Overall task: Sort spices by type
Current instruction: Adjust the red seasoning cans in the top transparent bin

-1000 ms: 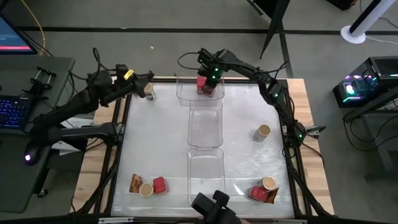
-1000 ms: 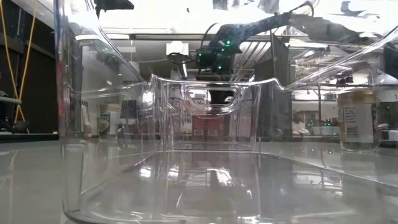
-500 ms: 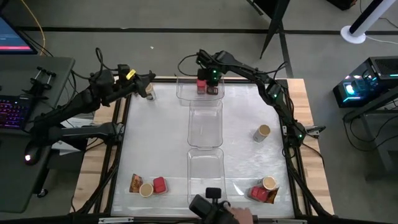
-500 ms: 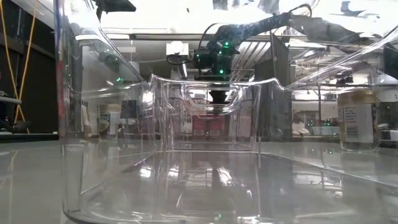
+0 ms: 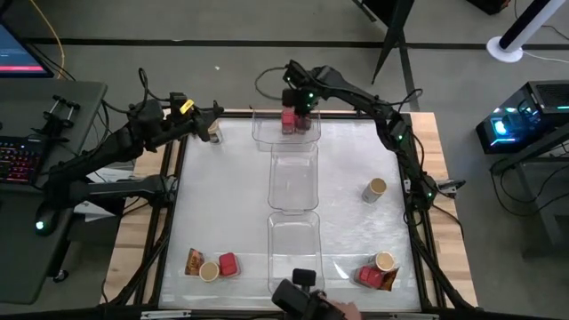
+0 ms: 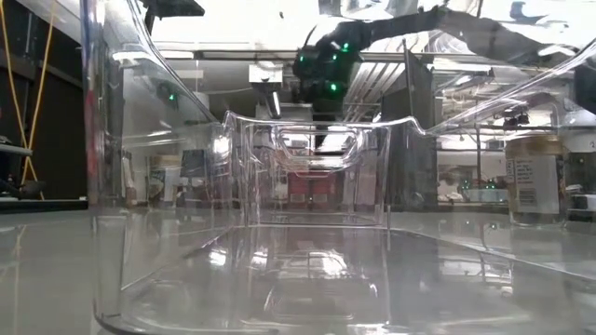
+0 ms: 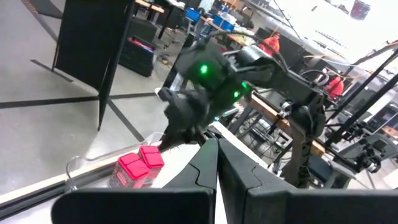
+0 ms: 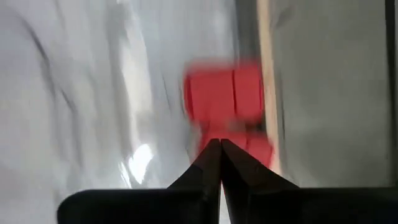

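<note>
Far tray (image 5: 267,133): two red containers (image 5: 290,119), apparently side by side. Right tool (image 5: 300,108) clenched, empty, above them. Left tool (image 5: 213,132) clenched by a jar (image 5: 214,136) at the desk (image 5: 213,204) corner.

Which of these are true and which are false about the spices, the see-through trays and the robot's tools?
1. Red boxes sit in the far tray. True.
2. The middle tray is full of jars. False: nothing shows inside it.
3. A jar with a tan top stands alone on the table's right side. True.
4. The right tool is wide open. False: its fingers are shut, above the far tray.
5. The left tool is over the near tray. False: it is at the table's far left corner, shut.
6. A packet, a jar and a red box lie together near the front left corner. True.
</note>
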Controlling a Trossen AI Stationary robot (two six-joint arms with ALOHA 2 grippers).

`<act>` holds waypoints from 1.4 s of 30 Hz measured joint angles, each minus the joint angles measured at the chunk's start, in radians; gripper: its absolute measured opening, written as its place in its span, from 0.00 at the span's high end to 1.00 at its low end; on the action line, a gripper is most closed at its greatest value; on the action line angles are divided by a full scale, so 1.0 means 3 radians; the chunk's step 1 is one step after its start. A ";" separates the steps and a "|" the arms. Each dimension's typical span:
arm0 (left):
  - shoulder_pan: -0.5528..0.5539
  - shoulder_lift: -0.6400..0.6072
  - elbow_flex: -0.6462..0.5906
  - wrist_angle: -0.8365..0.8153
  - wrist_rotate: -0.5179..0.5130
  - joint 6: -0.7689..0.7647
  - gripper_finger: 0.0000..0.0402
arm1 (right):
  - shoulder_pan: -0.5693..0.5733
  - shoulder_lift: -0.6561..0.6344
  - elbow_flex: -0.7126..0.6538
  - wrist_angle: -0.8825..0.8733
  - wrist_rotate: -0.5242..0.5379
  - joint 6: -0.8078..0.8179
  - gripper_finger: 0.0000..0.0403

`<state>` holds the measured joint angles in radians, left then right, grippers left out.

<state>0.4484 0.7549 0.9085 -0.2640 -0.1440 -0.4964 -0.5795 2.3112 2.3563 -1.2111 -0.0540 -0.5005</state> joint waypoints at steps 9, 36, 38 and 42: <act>0.0003 0.0001 0.0000 -0.0001 -0.0001 0.0005 1.00 | 0.0072 0.0230 -0.0054 0.0892 -0.0292 0.1405 1.00; -0.0001 -0.0003 0.0000 -0.0003 0.0011 -0.0026 1.00 | 0.0221 0.0479 -0.0053 0.0655 0.0500 0.1843 1.00; -0.0001 -0.0003 0.0000 -0.0003 0.0011 -0.0025 1.00 | 0.0219 0.0479 -0.0053 0.0627 0.0545 0.1844 1.00; -0.0001 -0.0002 0.0000 -0.0004 0.0011 -0.0024 1.00 | 0.0217 0.0479 -0.0053 0.0605 0.0662 0.1882 1.00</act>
<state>0.4480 0.7544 0.9085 -0.2652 -0.1406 -0.5037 -0.5143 2.4550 2.3405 -1.0295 0.1447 0.0640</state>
